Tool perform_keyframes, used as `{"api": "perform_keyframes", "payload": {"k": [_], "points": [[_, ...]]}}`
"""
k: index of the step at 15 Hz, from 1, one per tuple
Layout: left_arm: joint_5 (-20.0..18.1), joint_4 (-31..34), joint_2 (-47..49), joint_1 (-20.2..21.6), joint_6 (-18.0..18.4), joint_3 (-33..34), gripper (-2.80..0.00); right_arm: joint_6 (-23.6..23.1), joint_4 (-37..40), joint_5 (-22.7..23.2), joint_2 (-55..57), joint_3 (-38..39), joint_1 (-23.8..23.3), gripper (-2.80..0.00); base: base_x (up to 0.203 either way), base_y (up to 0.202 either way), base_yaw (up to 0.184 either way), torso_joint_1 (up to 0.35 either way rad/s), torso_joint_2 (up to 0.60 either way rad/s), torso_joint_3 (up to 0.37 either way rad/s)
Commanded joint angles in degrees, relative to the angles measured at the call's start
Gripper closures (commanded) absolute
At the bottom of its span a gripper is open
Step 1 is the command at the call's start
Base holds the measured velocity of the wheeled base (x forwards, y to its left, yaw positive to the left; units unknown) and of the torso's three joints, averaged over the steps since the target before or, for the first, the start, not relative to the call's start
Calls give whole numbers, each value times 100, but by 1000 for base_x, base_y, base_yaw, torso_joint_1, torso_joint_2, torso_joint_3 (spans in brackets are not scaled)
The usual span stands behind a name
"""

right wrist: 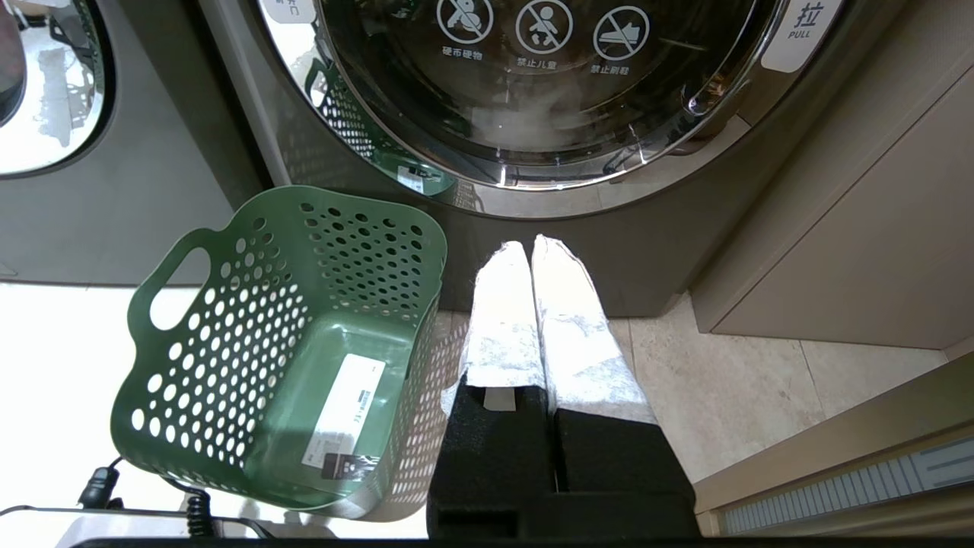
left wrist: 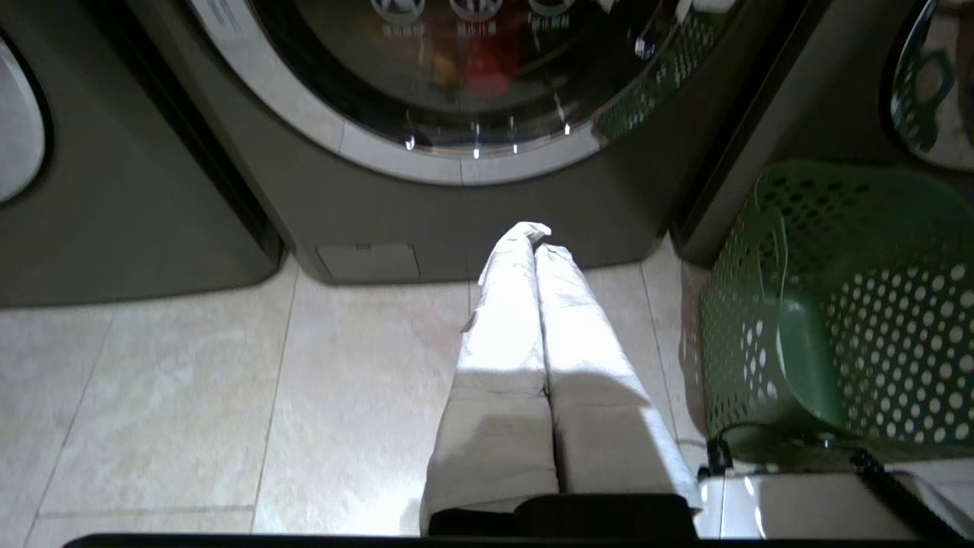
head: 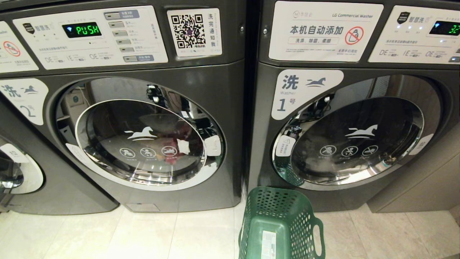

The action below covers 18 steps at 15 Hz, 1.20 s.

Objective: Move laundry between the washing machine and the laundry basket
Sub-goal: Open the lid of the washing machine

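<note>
The dark grey front-loading washing machine numbered 2 stands closed, red laundry behind its glass; the empty green perforated plastic basket waits right. Both claws, left and right, pinched empty, hang low. Best open the door fully first.

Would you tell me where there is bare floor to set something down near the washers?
Bare tiles lie before washing machine 2, left of the laundry basket. It is tighter where the basket crowds washer 1.
</note>
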Motion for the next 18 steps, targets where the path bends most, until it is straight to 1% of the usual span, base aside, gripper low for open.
{"api": "perform_keyframes", "payload": {"k": [1,3,4,6,7,9,11,12,14,15,16,17,18], "points": [[-77,-38,7,0,100,-653,0,0,-4,2,6,0,-7,0,0,0,0,0,0,0],[-258,130,267,-1,192,-1643,0,0,-4,2,6,0,1,0,0,0,0,0,0,0],[-368,233,627,-15,174,-2062,0,0,-4,2,6,0,1,0,0,0,0,0,0,0],[-623,312,1702,-70,-49,-2651,0,0,-4,2,6,0,1,0,0,0,0,0,0,0],[-809,288,2277,-90,-228,-2907,0,0,-4,2,6,0,1,0,0,0,0,0,0,0],[-1296,8,3391,-112,-664,-3167,0,0,-4,2,6,0,1,0,0,0,0,0,0,0],[-1659,-627,4340,-123,-1002,-3038,0,0,-4,2,6,0,1,0,0,0,0,0,0,0],[-1847,-1035,4731,-126,-1120,-2896,-280,0,-4,2,6,0,-3,0,0,0,0,0,0,0],[-2222,-1741,5424,-131,-1323,-2691,-280,0,-4,2,6,0,1,0,0,0,0,0,0,0],[-2505,-1950,5675,-133,-1397,-2598,-280,0,-4,2,6,0,1,0,0,0,0,0,0,0],[-2877,-2108,5874,-133,-1432,-2459,-280,1,-4,2,6,0,1,0,0,0,0,0,0,0],[-3019,-2202,5975,-149,-1392,-2308,-280,0,-4,2,6,0,1,0,0,0,0,0,0,0],[-3064,-2251,6105,-195,-1308,-2225,-280,0,-4,2,6,0,1,0,0,0,0,0,0,0]]}}
